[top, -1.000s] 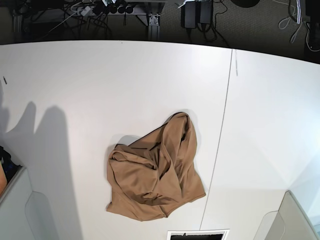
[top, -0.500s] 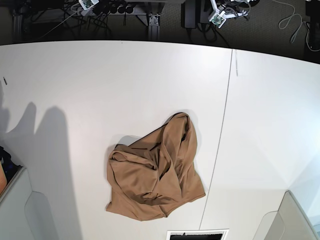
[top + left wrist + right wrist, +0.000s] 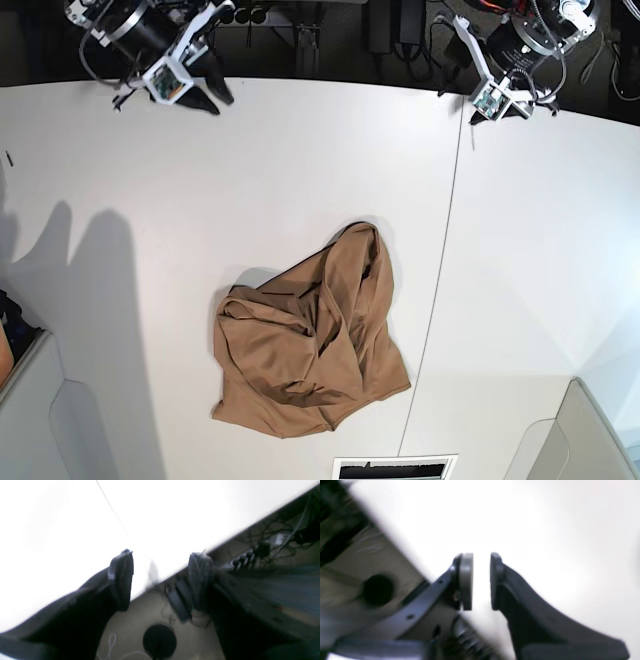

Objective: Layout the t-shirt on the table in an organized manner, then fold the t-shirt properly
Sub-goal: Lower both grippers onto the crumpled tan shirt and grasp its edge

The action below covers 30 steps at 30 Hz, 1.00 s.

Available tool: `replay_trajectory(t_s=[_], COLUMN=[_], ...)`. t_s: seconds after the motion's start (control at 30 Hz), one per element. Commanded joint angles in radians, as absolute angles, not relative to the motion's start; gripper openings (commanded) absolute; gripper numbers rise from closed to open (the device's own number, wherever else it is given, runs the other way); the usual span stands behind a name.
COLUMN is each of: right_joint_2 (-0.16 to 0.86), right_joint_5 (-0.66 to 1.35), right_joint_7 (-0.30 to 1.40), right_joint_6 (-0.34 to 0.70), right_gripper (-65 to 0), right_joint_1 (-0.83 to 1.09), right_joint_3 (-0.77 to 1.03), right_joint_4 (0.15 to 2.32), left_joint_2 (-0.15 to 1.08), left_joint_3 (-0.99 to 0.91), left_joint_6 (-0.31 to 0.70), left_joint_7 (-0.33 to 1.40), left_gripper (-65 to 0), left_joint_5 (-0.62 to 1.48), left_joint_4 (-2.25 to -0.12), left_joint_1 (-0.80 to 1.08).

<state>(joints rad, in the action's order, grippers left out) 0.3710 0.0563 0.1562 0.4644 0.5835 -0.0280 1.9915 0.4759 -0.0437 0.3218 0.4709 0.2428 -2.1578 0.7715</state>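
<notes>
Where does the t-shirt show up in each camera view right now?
Base: the t-shirt lies crumpled at lower centre, left of the seam.
Left wrist: not in it; the table, its seam and far edge, and the floor beyond.
Right wrist: not in it; bare table, its far edge and the floor beyond.
Shared landmark: the table's far edge.

The crumpled tan-brown soft cloth t-shirt (image 3: 312, 345) is showing a matt, creased weave. The wide white table (image 3: 250, 170) is looking smooth and matt. The left gripper's dark fingers (image 3: 121, 578) are appearing as dull, slightly scuffed plastic.
</notes>
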Motion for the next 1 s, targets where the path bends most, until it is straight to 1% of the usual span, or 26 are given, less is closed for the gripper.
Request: replay_trajectory(t_s=[0.0,0.03,0.07,0.17,0.2,0.23,0.33,0.5,0.63,0.8,0.97], right_joint_2=[0.377,0.369,0.359,0.325,0.31,0.291,0.221,0.11,0.049,-0.003,-0.014], right_joint_5=[0.065,0.065,0.065,0.064,0.064,0.061,0.027,-0.027,-0.071,-0.137,-0.14], right_joint_7=[0.159,0.186,0.21,0.23,0.23,0.232,0.233,0.232,0.232,0.232,0.233], right_joint_6=[0.436,0.413,0.391,0.345,0.338,0.336,0.336,0.333,0.285,0.282,0.296], right_gripper=[-53.0,-51.6,-48.0,-33.8,-30.6,-29.0,-28.8,-28.8,-28.8,-28.8,-28.8], right_joint_1=[0.536,0.49,0.444,0.317,0.277,0.239,0.134,-0.019,-0.141,-0.264,-0.369], right_joint_3=[-0.025,-0.025,-0.025,-0.025,-0.025,-0.025,-0.025,-0.025,-0.025,-0.025,-0.027], right_joint_4=[2.004,1.999,1.991,1.943,1.916,1.883,1.76,1.586,1.495,1.368,1.205], left_joint_2=[0.497,0.506,0.514,0.519,0.518,0.518,0.518,0.51,0.466,0.397,0.322], left_joint_3=[-0.047,-0.047,-0.047,-0.045,-0.042,-0.034,0.012,0.149,0.23,0.245,0.245], left_joint_6=[0.318,0.318,0.318,0.318,0.319,0.321,0.327,0.326,0.326,0.326,0.328], left_joint_7=[0.445,0.445,0.445,0.444,0.444,0.445,0.444,0.422,0.423,0.422,0.422], left_gripper=[-27.4,-27.4,-27.4,-27.4,-27.4,-27.4,-27.4,-27.4,-27.3,-27.3,-27.4], left_joint_5=[0.265,0.284,0.304,0.366,0.386,0.403,0.411,0.411,0.41,0.411,0.411], left_joint_4=[-2.173,-2.173,-2.172,-2.166,-2.156,-2.141,-2.057,-1.86,-1.74,-1.62,-1.485], left_joint_1=[0.753,0.728,0.702,0.604,0.562,0.519,0.381,0.171,0.023,-0.077,-0.151])
